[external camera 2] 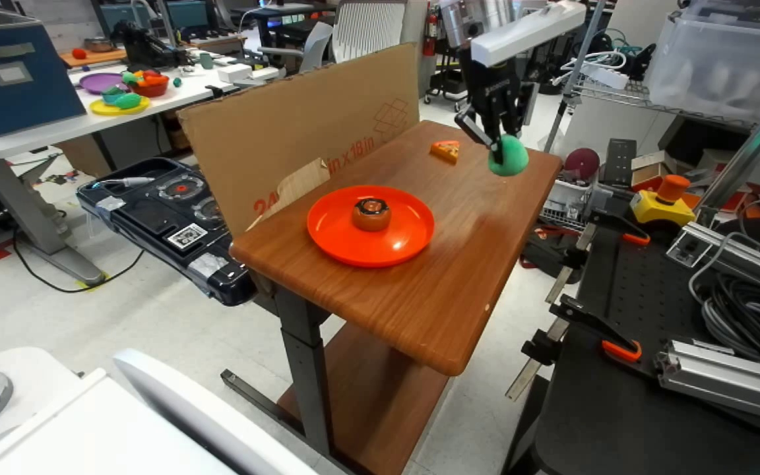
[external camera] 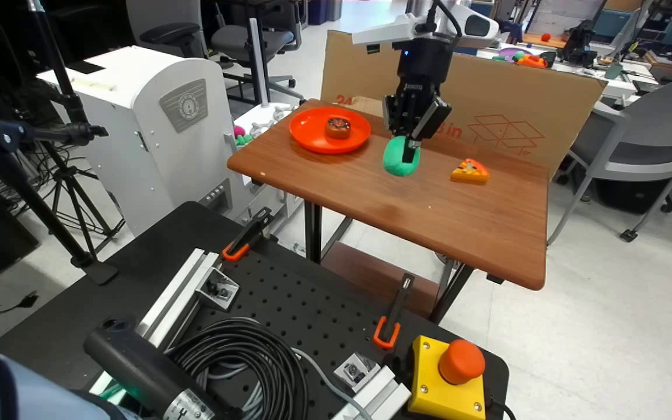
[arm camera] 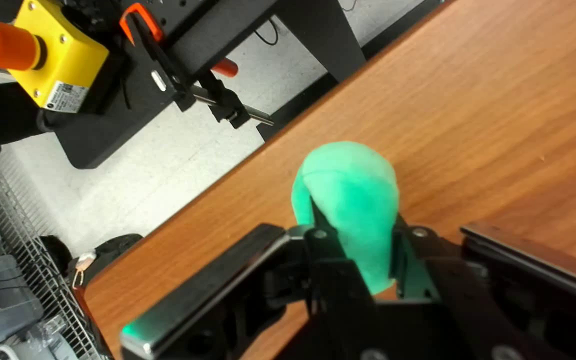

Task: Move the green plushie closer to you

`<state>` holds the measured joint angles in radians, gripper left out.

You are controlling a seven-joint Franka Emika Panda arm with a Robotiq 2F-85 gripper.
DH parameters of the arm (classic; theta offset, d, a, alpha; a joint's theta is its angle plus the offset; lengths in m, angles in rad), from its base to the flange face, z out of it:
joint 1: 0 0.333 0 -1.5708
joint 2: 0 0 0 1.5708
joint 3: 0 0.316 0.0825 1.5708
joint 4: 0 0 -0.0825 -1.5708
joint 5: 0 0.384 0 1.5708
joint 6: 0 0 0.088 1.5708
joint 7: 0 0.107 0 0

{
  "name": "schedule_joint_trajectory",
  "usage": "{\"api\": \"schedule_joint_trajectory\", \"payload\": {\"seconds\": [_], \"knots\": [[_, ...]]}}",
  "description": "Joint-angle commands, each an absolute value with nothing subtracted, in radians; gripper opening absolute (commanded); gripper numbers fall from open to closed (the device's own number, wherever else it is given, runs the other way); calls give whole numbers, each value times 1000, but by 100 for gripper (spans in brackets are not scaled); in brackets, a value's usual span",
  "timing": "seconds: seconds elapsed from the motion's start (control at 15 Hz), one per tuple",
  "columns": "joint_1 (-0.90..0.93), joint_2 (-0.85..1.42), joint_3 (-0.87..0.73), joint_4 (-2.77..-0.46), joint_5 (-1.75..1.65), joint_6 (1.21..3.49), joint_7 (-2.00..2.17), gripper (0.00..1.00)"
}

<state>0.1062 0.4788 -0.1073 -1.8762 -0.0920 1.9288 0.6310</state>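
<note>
One hand [arm camera: 359,227] with one green plushie [arm camera: 350,182] aloft (one orange plate [external camera: 311,131] apart)

The plushie [arm camera: 350,185] is green, the plate [external camera 2: 367,249] orange-red, the table [arm camera: 493,125] grained brown.

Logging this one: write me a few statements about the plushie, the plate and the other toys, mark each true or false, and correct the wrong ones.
1. The gripper holds the plushie above the table. True.
2. A brown toy sits on the orange plate. True.
3. The plushie touches the plate. False: it is apart from the plate.
4. The pizza slice lies on the table, off the plate. True.
5. The brown toy and the pizza slice touch. False: they are apart, with the brown toy on the plate.
6. The plushie has been set down. False: the gripper has it off the table.
</note>
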Motion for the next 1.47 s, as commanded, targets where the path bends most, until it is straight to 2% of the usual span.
{"api": "schedule_joint_trajectory", "payload": {"seconds": [0.0,0.33,0.4,0.47,0.93,1.27,1.33,1.4], "knots": [[85,419,-110,-2008,-106,2021,611,6],[61,459,-123,-2015,-92,2141,628,6],[61,470,-127,-2010,-94,2150,635,49],[61,475,-131,-2010,-99,2150,641,50],[59,413,-122,-2061,-57,2085,633,99],[63,247,-109,-2187,-62,2053,606,100],[59,361,-113,-2099,-72,2075,631,100],[57,336,-111,-2115,-73,2071,631,100]]}}
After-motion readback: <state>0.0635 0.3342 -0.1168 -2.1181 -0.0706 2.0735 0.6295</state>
